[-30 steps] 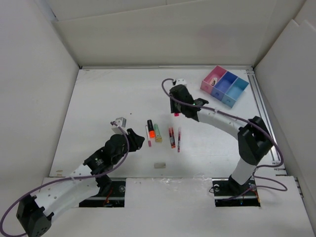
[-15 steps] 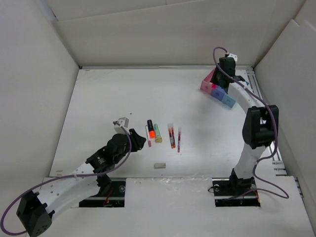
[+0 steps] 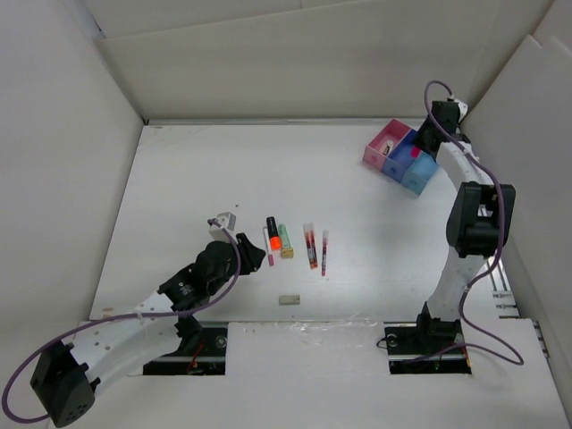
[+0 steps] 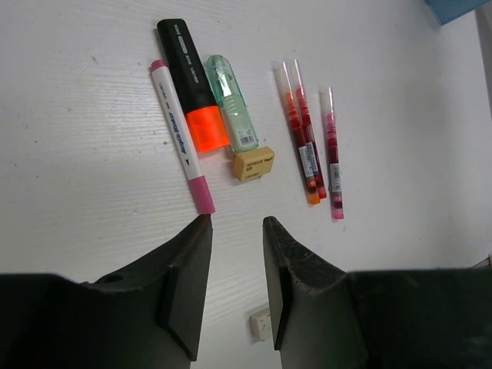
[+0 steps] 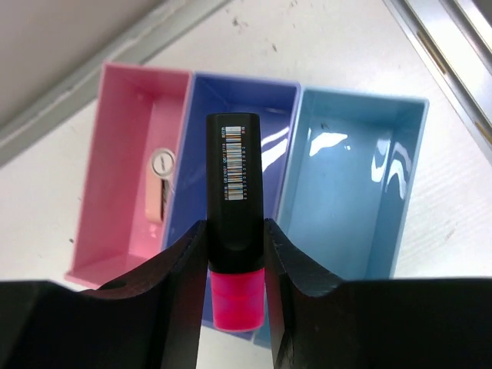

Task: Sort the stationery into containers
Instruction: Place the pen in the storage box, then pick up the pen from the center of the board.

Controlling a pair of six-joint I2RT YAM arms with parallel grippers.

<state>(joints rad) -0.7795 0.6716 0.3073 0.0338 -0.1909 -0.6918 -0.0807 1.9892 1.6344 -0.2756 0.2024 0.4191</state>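
White table (image 3: 179, 179): right gripper (image 5: 233, 232) clamps pink marker (image 5: 233, 177), long axis running ahead over dark blue bin (image 5: 278, 127); left gripper (image 4: 234, 227) parted.

White table (image 3: 179, 179) boxed in by plain white panels (image 3: 268, 63)

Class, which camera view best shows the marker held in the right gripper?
Right wrist view: the pink-and-black marker shows large, clamped in the right gripper above the tray. The top external view shows a speck at most; the left wrist view misses it.
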